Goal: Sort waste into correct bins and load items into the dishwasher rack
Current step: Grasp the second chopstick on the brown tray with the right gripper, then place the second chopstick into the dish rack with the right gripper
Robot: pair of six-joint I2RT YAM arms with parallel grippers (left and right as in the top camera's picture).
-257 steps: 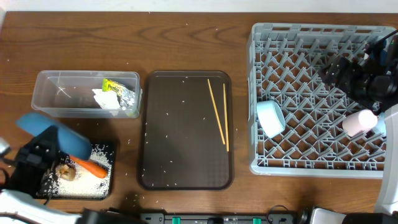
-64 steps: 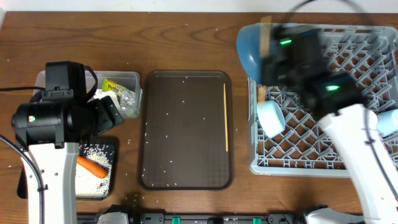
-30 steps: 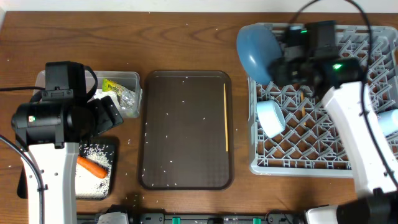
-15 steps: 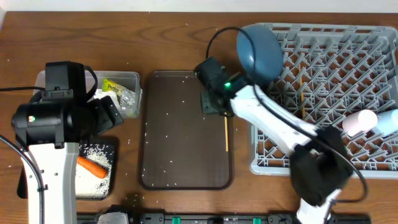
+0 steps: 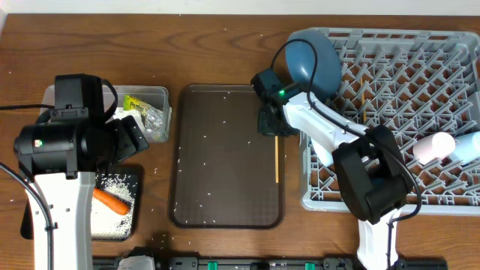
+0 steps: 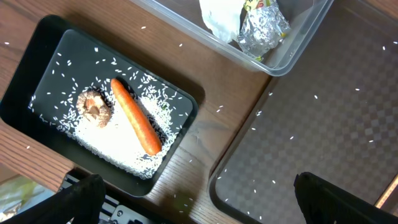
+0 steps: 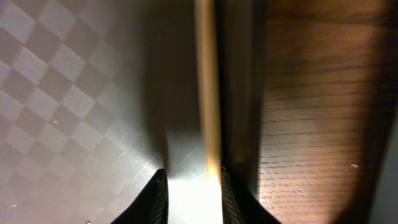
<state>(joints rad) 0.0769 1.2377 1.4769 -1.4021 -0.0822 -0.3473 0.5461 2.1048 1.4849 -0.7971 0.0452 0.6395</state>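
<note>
One wooden chopstick (image 5: 277,161) lies along the right edge of the brown serving tray (image 5: 217,157). My right gripper (image 5: 270,124) is down over its far end. In the right wrist view the chopstick (image 7: 206,81) runs between the fingertips of that gripper (image 7: 193,177), close to the right one; the jaws are narrow but open. My left gripper (image 6: 199,205) hangs wide open and empty above the black tray (image 6: 37,68), which holds the carrot (image 6: 134,124), the brown lump (image 6: 93,106) and rice (image 6: 118,140). The clear tub (image 6: 292,50) holds foil (image 6: 261,34) and a yellow-green wrapper (image 5: 135,103).
The grey dishwasher rack (image 5: 390,199) fills the right side. In it are the blue plate (image 5: 319,64) on edge, a second chopstick (image 5: 363,96), a pink cup (image 5: 433,146) and a light blue cup (image 5: 469,142). Rice grains dot the brown tray.
My right arm has swung from the rack to the tray's right edge and come down over the chopstick, its jaws narrowing. The left arm has not moved.
</note>
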